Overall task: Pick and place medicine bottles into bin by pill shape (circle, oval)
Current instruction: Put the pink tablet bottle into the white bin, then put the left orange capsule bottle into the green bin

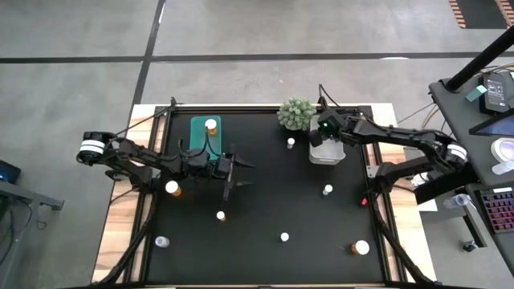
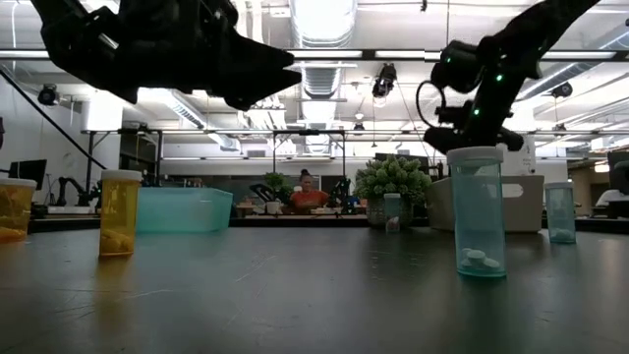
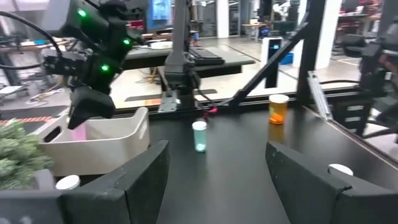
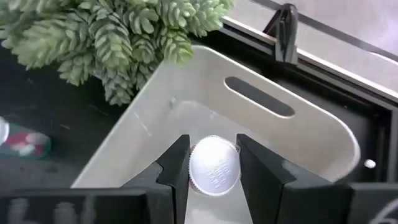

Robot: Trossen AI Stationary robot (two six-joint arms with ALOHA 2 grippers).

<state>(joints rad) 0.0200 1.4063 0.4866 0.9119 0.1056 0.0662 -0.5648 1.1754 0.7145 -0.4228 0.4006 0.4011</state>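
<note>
Fingers of the right gripper [image 4: 213,167] are pinched on a white-capped bottle [image 4: 214,165] over the white bin [image 4: 298,134] at far right, left gripper [image 3: 217,174] wide and empty; looks light, rigid, slick plastic, so gripping at the ribbed cap seems smart.

Black table [image 1: 265,201] carries bottles [image 1: 284,237], two bins [image 1: 201,127], plant [image 1: 296,112].
</note>
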